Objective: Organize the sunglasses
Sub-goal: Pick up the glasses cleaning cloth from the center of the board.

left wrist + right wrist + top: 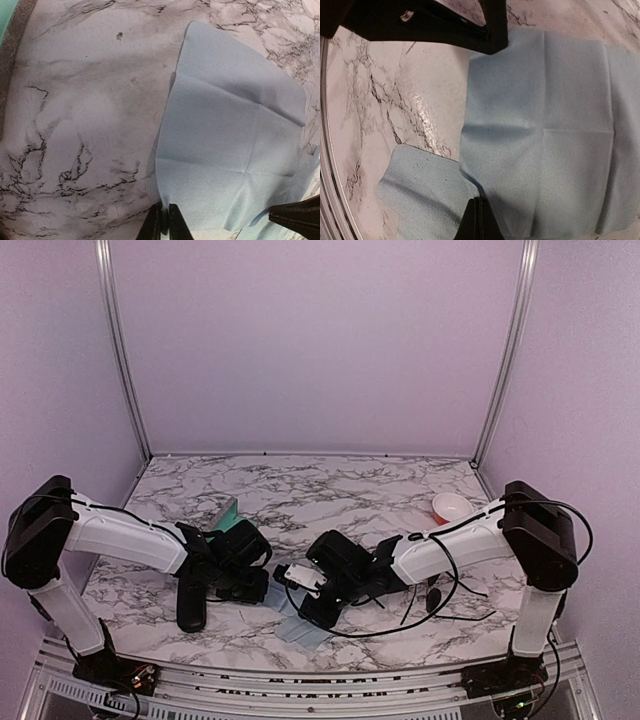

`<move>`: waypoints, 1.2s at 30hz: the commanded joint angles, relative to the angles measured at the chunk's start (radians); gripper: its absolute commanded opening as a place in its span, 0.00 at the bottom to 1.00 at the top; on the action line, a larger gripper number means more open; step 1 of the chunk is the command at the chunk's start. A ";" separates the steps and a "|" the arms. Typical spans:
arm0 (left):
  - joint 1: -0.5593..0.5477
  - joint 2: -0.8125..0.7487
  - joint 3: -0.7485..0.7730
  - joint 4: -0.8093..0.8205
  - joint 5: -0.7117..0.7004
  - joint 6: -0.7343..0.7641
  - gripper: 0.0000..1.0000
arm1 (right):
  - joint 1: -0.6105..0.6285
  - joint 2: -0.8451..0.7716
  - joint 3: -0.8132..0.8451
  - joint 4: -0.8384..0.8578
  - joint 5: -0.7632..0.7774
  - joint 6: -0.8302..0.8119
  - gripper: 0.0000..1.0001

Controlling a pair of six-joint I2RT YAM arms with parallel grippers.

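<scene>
Left gripper (165, 221): I see the fingers pressed nearly together, tips at a corner of the blue cloth (230, 130); can't tell whether they've caught it. Right gripper (480, 212): fingers shut, tips against the cloth beside a fold. Sunglasses (433, 598) lie on the marble table (300, 490), near right, beside my right arm.

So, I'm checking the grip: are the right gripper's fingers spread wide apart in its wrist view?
No, the right gripper has its fingers pressed together, tips down on the blue cloth.
</scene>
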 commanded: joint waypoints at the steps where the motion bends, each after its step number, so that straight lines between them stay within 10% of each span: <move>1: -0.016 0.032 -0.011 -0.031 0.012 -0.015 0.00 | 0.008 -0.025 0.022 0.008 0.011 0.002 0.00; 36: -0.011 -0.074 0.134 -0.203 -0.116 -0.086 0.00 | 0.017 -0.151 0.044 -0.090 0.226 0.037 0.00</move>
